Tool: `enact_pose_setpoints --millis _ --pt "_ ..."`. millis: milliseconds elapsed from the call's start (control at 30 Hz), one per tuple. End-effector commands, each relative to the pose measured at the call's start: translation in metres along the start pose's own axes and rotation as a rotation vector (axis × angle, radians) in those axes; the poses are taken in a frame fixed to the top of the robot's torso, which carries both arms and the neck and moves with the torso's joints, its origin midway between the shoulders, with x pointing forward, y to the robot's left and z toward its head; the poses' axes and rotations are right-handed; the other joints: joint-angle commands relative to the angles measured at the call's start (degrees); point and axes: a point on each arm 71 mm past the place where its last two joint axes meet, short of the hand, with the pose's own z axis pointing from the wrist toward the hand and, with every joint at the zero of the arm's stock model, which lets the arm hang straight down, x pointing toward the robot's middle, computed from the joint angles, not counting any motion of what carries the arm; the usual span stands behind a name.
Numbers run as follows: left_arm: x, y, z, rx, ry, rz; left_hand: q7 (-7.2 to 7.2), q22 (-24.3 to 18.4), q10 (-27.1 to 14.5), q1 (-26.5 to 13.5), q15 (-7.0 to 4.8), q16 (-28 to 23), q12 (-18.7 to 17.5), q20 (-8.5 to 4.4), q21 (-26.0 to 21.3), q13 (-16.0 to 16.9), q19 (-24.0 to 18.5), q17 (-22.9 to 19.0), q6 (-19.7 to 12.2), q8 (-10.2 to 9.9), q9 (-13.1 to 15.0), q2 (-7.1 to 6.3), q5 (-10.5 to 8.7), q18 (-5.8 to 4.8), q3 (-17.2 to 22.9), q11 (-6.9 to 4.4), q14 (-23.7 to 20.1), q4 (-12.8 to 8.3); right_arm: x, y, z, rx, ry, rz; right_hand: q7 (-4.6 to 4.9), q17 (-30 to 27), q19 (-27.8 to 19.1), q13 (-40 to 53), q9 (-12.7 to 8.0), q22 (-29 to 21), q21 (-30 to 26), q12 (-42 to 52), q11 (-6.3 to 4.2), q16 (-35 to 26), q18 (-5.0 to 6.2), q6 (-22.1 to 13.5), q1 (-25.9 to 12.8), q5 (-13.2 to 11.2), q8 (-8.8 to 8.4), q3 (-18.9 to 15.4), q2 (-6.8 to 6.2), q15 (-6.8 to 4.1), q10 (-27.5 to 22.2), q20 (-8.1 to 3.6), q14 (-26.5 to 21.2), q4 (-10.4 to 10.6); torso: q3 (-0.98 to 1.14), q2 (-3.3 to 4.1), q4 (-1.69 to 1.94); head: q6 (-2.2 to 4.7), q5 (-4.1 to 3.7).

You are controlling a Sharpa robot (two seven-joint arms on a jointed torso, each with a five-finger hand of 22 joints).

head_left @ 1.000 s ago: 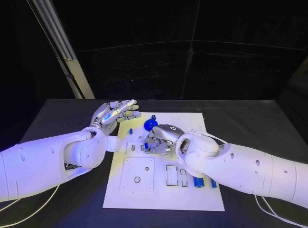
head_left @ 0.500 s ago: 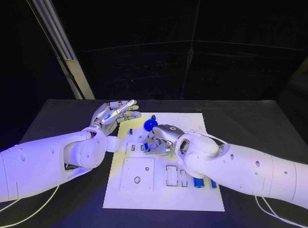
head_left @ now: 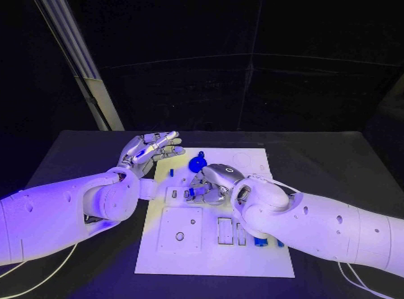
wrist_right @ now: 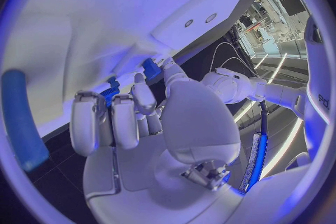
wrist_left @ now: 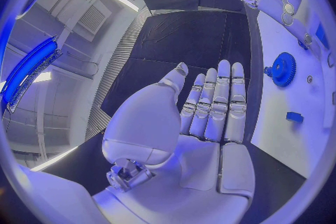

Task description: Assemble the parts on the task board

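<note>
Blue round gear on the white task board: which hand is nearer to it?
Right. The right hand sits over the white task board, just on the robot's side of the blue round gear. The left hand is raised off the board's left edge, fingers apart.

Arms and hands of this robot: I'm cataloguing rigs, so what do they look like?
Both arms are smooth, rounded white shells with small dark round dots, bulging at the wrist. The left hand and right hand are silver metal with segmented fingers; the left wrist view shows a white palm and pale fingertip pads. Thin white cables trail below each arm onto the black table.
</note>
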Motion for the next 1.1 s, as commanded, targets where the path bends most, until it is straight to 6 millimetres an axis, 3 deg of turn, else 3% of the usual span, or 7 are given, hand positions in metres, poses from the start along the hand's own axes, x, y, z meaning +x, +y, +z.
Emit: enact_pose_setpoints --millis 33,267,500,633,733,900,1100 --pt "0.001 -0.001 0.001 0.004 0.015 -0.008 -0.05 -0.08 0.57 -0.08 -0.02 -0.27 -0.21 -0.13 -0.33 -0.02 0.44 0.07 0.29 -0.1 0.01 0.39 0.1 0.86 0.53 0.01 0.34 0.0 -0.01 0.004 -0.003 -0.047 -0.119 0.044 0.03 0.88 -0.22 -0.05 -0.09 1.81 -0.31 -0.35 0.03 -0.39 -0.62 -0.49 -0.03 -0.11 -0.26 -0.56 -0.46 0.53 -0.3 0.09 3.15 0.03 0.07 -0.03 -0.1 0.01 0.04" --pt "0.0 -0.001 0.001 0.0 0.057 0.035 -1.32 0.47 3.19 -0.74 -1.57 1.4 -0.06 -1.43 0.72 0.11 3.68 1.65 2.44 0.46 0.11 0.56 -0.22 0.98 1.79 -1.28 4.57 -0.02 -0.022 -0.001 -0.022 -0.177 -0.137 0.165 0.32 -0.35 -1.14 -0.41 -0.14 0.4 -0.93 -0.83 0.26 -1.22 -0.32 -1.71 2.55 0.32 -0.37 -1.06 0.92 0.72 -0.72 0.26 2.84 -0.11 0.03 -0.22 -0.11 0.14 0.31" --pt "-0.002 0.002 0.0 -0.101 0.172 0.185 -4.3 3.99 12.53 -4.12 -6.7 13.78 2.2 -6.78 8.35 1.99 16.71 10.71 6.42 1.18 0.45 -1.94 -0.72 0.89 0.42 -5.15 20.4 1.82 -0.054 -0.031 -0.044 -0.166 -0.068 0.428 0.4 -20.25 -13.21 -14.37 0.01 -18.99 -11.62 -18.25 0.35 -17.42 3.61 -2.39 7.92 1.91 -0.15 -2.5 2.5 0.78 -10.39 0.15 -2.99 -2.32 0.16 -0.67 -0.41 -0.14 0.62" --pt "-0.004 0.006 0.001 -0.215 0.206 0.288 -6.03 9.17 15.96 -3.71 -8.91 53.98 6.12 -9.77 17.09 5.79 23.87 45.97 7.98 2.01 1.2 -2.19 -0.39 0.46 0.88 -8.06 21.25 2.34 -0.076 -0.057 -0.053 -0.108 -0.075 0.555 0.66 -40.67 -26.34 -26.05 0.09 -41.56 -28.55 -32.78 0.89 -39.74 7.1 -2.13 10.42 1.47 -0.01 -2.44 4.01 1.23 -17.14 0.62 -11.25 -2.62 0.31 -1.1 -0.57 -0.59 0.89" --pt "-0.004 0.007 0.002 -0.314 0.257 0.385 -6.08 11.12 17.0 -5.7 -9.08 64.46 8.92 -10.02 19.85 8.12 24.15 57.69 7.65 2.38 1.51 -3.26 -0.85 0.21 -0.65 -7.37 21.62 3.78 -0.091 -0.076 -0.059 -0.076 -0.101 0.636 1.35 -47.2 -30.0 -37.26 0.26 -47.96 -39.1 -44.99 2.89 -52.7 6.85 -0.5 11.61 1.0 0.51 -2.18 4.39 3.19 -17.98 2.4 -17.25 -1.56 0.43 -1.38 -0.63 -0.53 1.09" --pt "-0.002 0.009 0.001 -0.482 0.341 0.556 -6.87 34.22 12.84 -7.95 -9.29 76.88 21.7 -10.92 42.35 19.09 25.22 72.74 5.58 5.95 3.51 -2.79 -0.87 -2.3 -4.33 -7.69 22.77 9.16 -0.109 -0.1 -0.067 -0.042 -0.154 0.726 2.47 -57.21 -26.38 -54.12 0.04 -58.01 -53.14 -57.43 3.54 -67.68 6.8 0.88 12.86 1.15 0.07 -2.03 4.89 5.72 -13.2 4.66 -15.79 -0.77 0.7 -1.84 -0.74 -0.64 1.58" --pt "-0.002 0.01 0.002 -0.684 0.405 0.785 -6.75 54.11 6.57 -7.01 -9.65 80.59 35.03 -10.81 59.52 29.72 25.84 78.19 2.77 12.17 6.64 -1.73 -0.84 -4.3 -7.65 -8.27 24.02 13.76 -0.121 -0.12 -0.071 -0.004 -0.218 0.748 2.71 -61.19 -20.72 -61.61 -0.02 -62.31 -58.36 -60.57 3.56 -73.0 7.06 1.14 13.43 1.5 -0.09 -2.3 5.01 4.91 -10.57 3.97 -10.95 -1.51 0.9 -2.17 -0.88 -0.81 1.85"
